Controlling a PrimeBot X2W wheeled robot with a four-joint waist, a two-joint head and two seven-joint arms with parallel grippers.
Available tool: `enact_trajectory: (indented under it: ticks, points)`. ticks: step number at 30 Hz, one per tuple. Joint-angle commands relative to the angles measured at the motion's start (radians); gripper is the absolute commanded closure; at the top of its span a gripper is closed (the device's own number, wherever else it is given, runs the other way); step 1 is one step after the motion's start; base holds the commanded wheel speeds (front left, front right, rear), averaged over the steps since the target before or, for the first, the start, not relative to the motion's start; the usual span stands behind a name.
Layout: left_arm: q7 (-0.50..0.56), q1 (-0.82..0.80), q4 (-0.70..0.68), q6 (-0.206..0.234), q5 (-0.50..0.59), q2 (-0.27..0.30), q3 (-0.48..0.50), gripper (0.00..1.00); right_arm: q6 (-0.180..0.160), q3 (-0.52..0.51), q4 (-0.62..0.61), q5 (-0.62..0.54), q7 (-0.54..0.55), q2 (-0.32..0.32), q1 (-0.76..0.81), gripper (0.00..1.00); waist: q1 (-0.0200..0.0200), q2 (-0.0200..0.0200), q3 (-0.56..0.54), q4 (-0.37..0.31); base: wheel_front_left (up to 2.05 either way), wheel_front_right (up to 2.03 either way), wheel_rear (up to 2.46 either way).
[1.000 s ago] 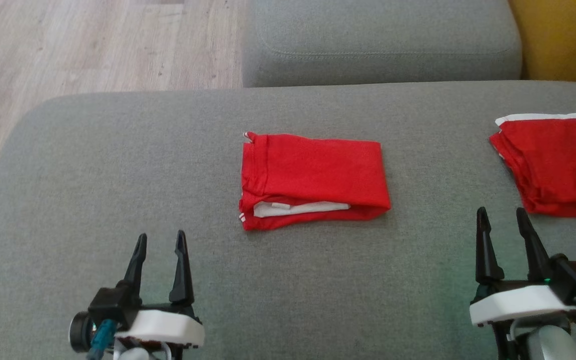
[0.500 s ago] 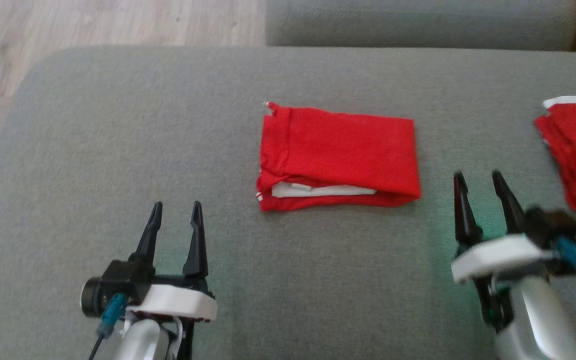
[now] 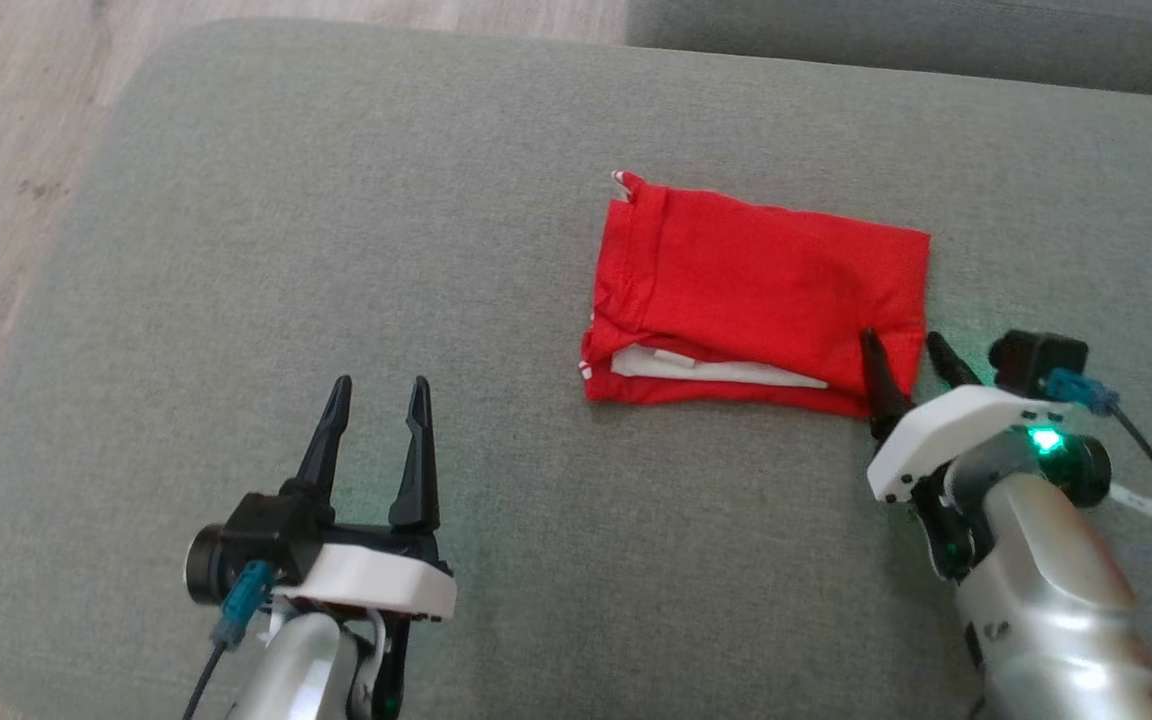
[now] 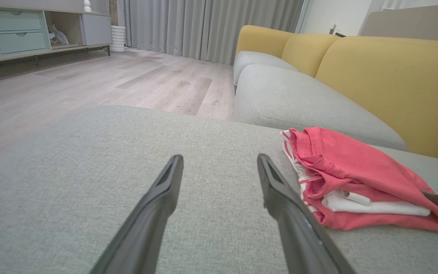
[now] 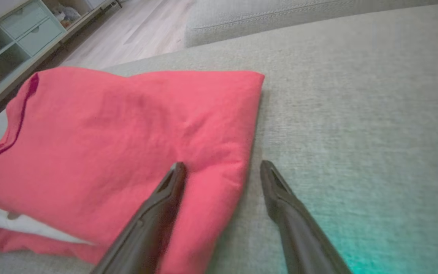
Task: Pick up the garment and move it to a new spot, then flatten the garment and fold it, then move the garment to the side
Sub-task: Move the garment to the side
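This is a home living room. A long sofa with grey woven-fabric seat cushions [image 4: 89, 182] and rounded mustard-yellow backrests [image 4: 386, 76] stands on a pale wood-plank floor [image 4: 127, 80], with floor-length grey pleated curtains [image 4: 203, 26] hanging along the far wall. Beside the curtains stand a low sideboard with pale green drawers and open shelves [image 4: 17, 30] and a white ribbed cylinder [image 4: 118, 38] on the floor, and a folded red garment with a white layer inside [image 4: 356, 179] lies on the seat like household laundry.
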Motion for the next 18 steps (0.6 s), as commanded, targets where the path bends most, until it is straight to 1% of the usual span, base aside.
enact_trajectory:
  ticks: [1,7,8,9,14,18]
  points:
    - [-0.01,-0.04,-0.028,0.008,-0.006,0.004,0.024,0.0,0.007,0.032,-0.001,-0.008,0.006,0.0,-0.037,0.0,-0.0001,0.0,-0.001,0.005,0.0,0.0,0.0]
    - [-0.01,-0.036,-0.023,0.01,-0.008,0.004,0.019,0.0,0.007,0.072,0.115,-0.019,0.021,0.0,-0.079,0.0,-0.0001,0.0,-0.015,0.016,0.0,0.0,0.0]
    - [-0.01,-0.034,-0.022,0.011,-0.008,0.004,0.019,0.0,0.007,0.081,0.129,-0.024,0.018,0.0,-0.084,0.62,-0.0001,0.0,-0.019,0.016,0.0,0.0,0.0]
    - [-0.01,-0.033,-0.021,0.011,-0.007,0.004,0.02,0.0,0.007,0.088,0.14,-0.031,0.01,0.0,-0.087,1.0,-0.0001,0.0,-0.025,0.016,0.0,0.0,0.0]
    - [-0.01,-0.024,-0.022,0.012,-0.001,0.004,0.023,0.0,0.007,0.094,0.178,-0.091,-0.043,0.0,-0.101,1.0,-0.0001,0.0,-0.053,0.003,0.0,0.0,0.0]
    - [-0.01,-0.009,-0.02,0.006,0.009,0.004,0.021,0.0,0.007,0.113,0.198,-0.163,-0.095,-0.005,-0.105,1.0,-0.0001,0.0,-0.095,-0.027,0.0,0.0,0.0]
